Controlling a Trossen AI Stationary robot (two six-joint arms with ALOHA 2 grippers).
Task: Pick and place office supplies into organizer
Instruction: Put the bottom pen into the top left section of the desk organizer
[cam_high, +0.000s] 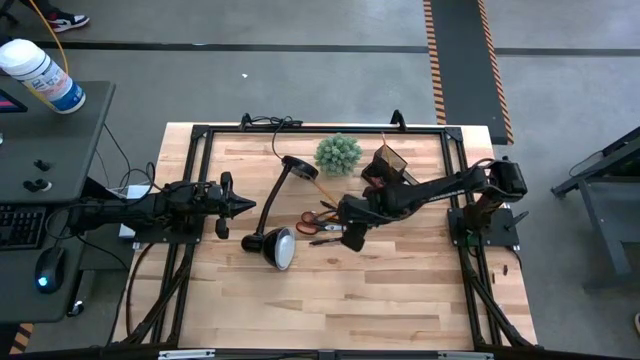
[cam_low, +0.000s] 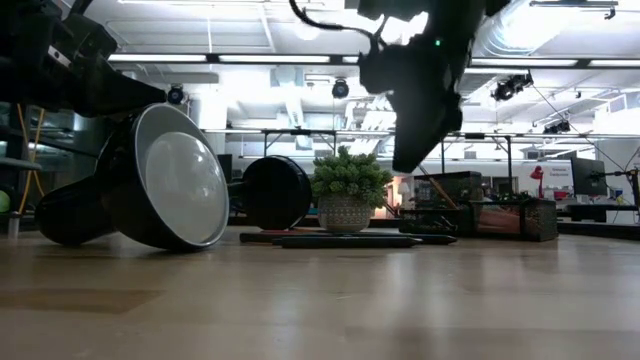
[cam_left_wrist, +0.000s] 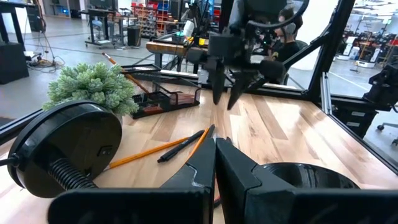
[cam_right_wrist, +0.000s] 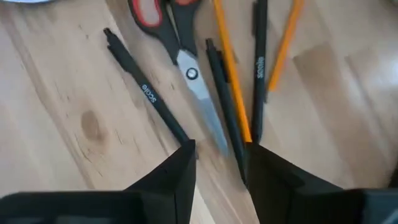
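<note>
Pale wooden planks make up the tabletop (cam_high: 380, 290), framed by black rails, with grey floor around it and a workshop hall seen beyond in the low view; a black gooseneck lamp (cam_high: 277, 246) lies on its side near the middle, its shade facing the low camera, and a round green plant (cam_high: 338, 153) stands toward the far edge. Just beside the plant the dark organizer (cam_high: 388, 165) is placed, with an orange pencil seen leaning out of it in the left wrist view; the loose office supplies are gathered between lamp and organizer. In the right wrist view red-handled scissors (cam_right_wrist: 180, 53) lie flat on the wood, a black pen (cam_right_wrist: 146, 93) apart on one side, and two more dark pens (cam_right_wrist: 225, 99) and two orange pencils (cam_right_wrist: 231, 74) packed close on the other.

The right hand (cam_right_wrist: 219, 158) is held directly above this cluster, fingers pointed down and parted, nothing gripped between them; in the low view it is seen clear of the wood. The left hand (cam_high: 243, 207) is kept at the left side of the tabletop, next to the lamp's neck, its fingers pressed together and empty.
</note>
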